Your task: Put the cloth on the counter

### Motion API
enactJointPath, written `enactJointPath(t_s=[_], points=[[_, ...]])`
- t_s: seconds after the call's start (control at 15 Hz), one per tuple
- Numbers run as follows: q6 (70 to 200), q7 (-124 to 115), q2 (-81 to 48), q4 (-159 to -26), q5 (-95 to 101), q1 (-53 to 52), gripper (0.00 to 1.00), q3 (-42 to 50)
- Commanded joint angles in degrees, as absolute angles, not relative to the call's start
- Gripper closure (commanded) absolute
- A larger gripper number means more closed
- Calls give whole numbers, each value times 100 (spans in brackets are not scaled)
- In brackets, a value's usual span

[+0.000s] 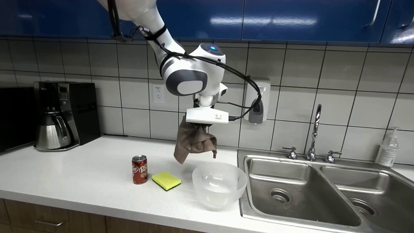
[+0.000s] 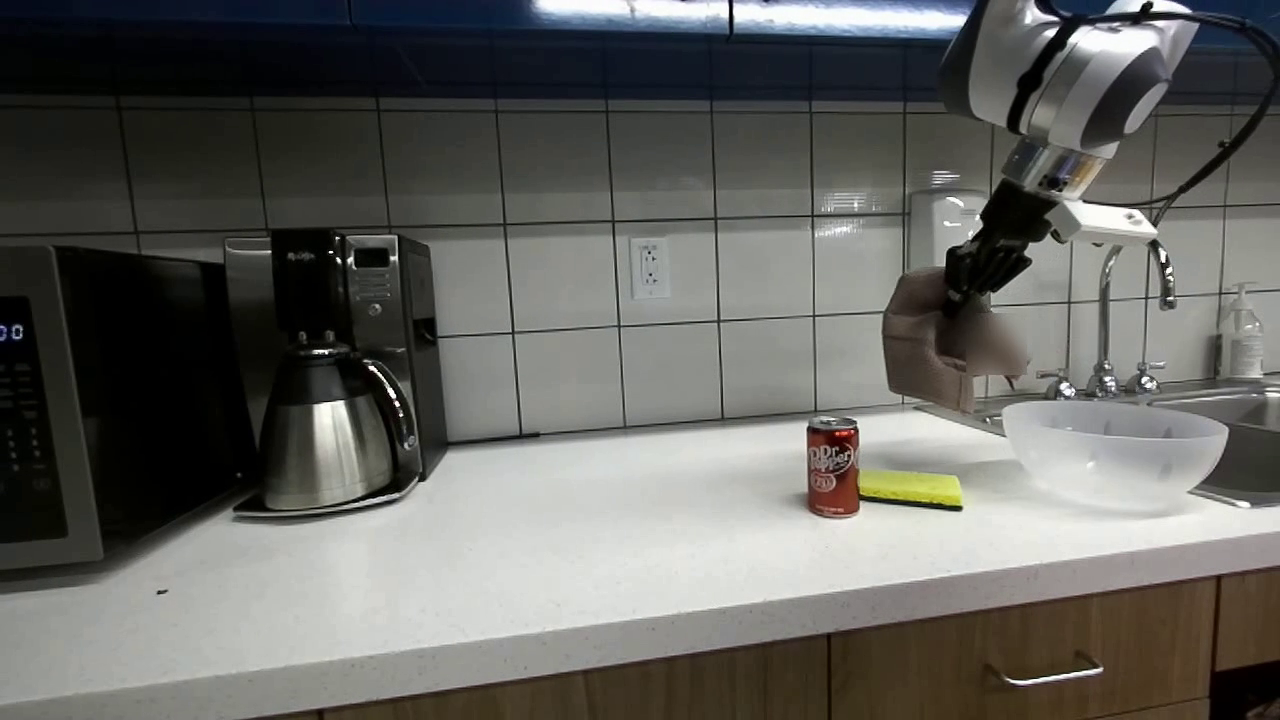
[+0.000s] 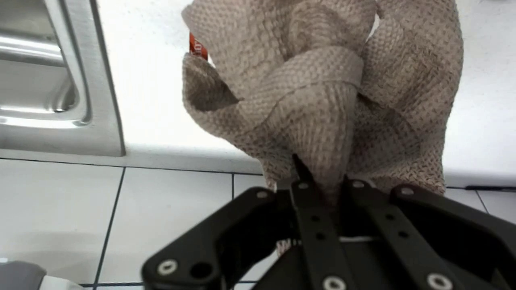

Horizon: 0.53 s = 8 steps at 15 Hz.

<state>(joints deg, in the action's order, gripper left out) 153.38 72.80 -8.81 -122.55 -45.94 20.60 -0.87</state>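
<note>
A brown woven cloth point(image 1: 193, 139) hangs from my gripper point(image 1: 201, 126), well above the white counter point(image 1: 81, 174). It also shows in an exterior view point(image 2: 915, 340), where part of it is blurred. In the wrist view the cloth point(image 3: 314, 92) is bunched between the fingers of my gripper point(image 3: 322, 177), and its folds hang loose. The gripper is shut on the cloth, and the fingertips are partly hidden by it. The cloth does not touch the counter. The counter also shows in an exterior view point(image 2: 600, 500).
A translucent bowl point(image 1: 220, 187) stands on the counter beside the double sink point(image 1: 244, 191). A yellow sponge point(image 1: 166, 180) and a red can point(image 1: 139, 170) stand left of it. A coffee maker point(image 2: 390, 330) and a microwave point(image 2: 150, 400) are at the far left. A faucet point(image 1: 312, 145) rises behind the sink.
</note>
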Motion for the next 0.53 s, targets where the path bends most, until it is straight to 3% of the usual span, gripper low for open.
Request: enactJointPath(t_s=[0.0, 0.47], points=[[15537, 7827, -1109, -12076, -5225, 2023, 97, -321], [15640, 8208, -2114, -11238, -5702, 1993, 97, -536]])
